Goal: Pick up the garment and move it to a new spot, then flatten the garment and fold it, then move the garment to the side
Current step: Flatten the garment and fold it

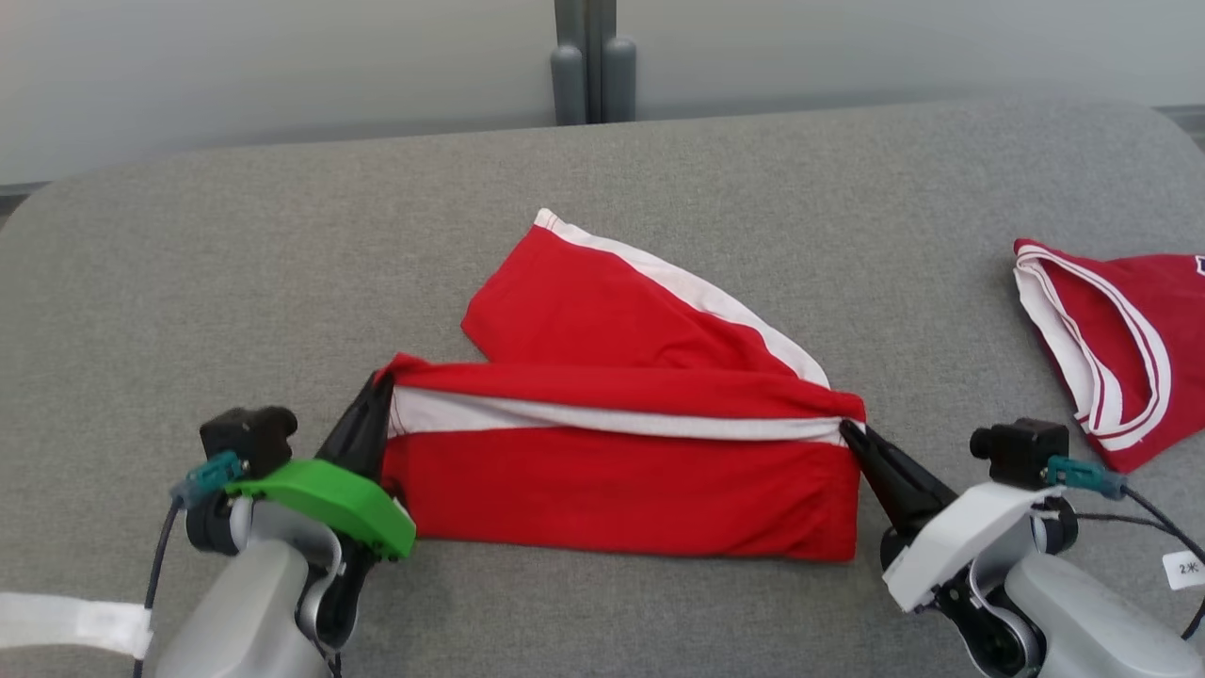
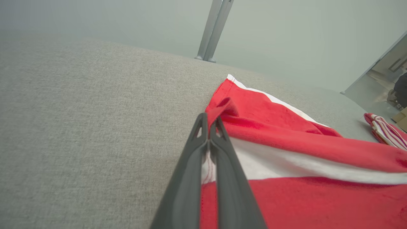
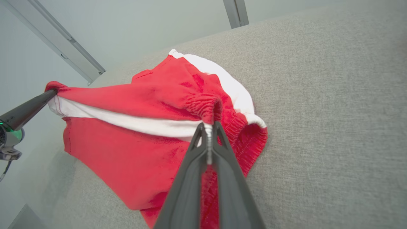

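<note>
**Garment (image 1: 621,471) pinched at both ends**

It spans the middle of the grey fabric top (image 1: 282,235), one leg flopped toward 12 o'clock. My left gripper (image 1: 380,380) is clamped tight on its 9 o'clock corner, and my right gripper (image 1: 847,428) is clamped on the 3 o'clock waistband.

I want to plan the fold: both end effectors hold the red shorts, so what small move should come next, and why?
Probably pull both ends gently toward the robot: the left end effector and right end effector are shut on the red shorts, whose far leg lies askew behind.
</note>
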Controlling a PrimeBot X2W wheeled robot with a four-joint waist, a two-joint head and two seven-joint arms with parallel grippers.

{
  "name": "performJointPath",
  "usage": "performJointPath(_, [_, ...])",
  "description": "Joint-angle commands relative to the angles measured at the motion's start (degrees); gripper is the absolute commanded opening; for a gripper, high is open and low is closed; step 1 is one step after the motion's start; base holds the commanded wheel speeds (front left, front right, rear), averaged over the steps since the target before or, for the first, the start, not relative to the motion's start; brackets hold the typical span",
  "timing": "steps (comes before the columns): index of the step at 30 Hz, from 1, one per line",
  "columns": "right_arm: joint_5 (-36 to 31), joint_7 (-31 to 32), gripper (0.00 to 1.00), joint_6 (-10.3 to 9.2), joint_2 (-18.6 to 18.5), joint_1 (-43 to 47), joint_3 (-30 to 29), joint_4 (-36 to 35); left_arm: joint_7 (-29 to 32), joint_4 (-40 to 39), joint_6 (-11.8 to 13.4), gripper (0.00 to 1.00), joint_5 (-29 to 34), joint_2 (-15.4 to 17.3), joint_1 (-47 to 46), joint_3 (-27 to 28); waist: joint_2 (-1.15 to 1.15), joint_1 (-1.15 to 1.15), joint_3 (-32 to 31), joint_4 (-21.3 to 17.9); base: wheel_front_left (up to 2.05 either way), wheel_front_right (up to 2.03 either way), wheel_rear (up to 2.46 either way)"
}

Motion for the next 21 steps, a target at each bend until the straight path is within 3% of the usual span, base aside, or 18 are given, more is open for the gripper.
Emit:
performJointPath(1, [-1.2,-0.1,0.00,-0.10,1.2,-2.0,-1.9,0.0,-0.2,1.7,0.2,0.00,0.0,0.6,-4.9,-0.9,0.00,0.00,5.9,-3.3,0.00,0.00,0.00])
performJointPath(8, [-3.7,-0.1,0.00,-0.10,5.1,-6.0,-5.3,0.5,-0.1,9.4,0.2,0.00,1.3,0.4,-18.0,-4.1,0.00,0.00,12.4,-6.7,0.00,0.00,0.00])
performJointPath(21, [-4.7,-0.1,0.00,-0.10,9.2,-8.9,-7.1,-0.2,-0.1,21.3,0.2,0.00,3.1,-0.1,-33.9,-11.3,0.00,0.00,18.9,-10.9,0.00,0.00,0.00])
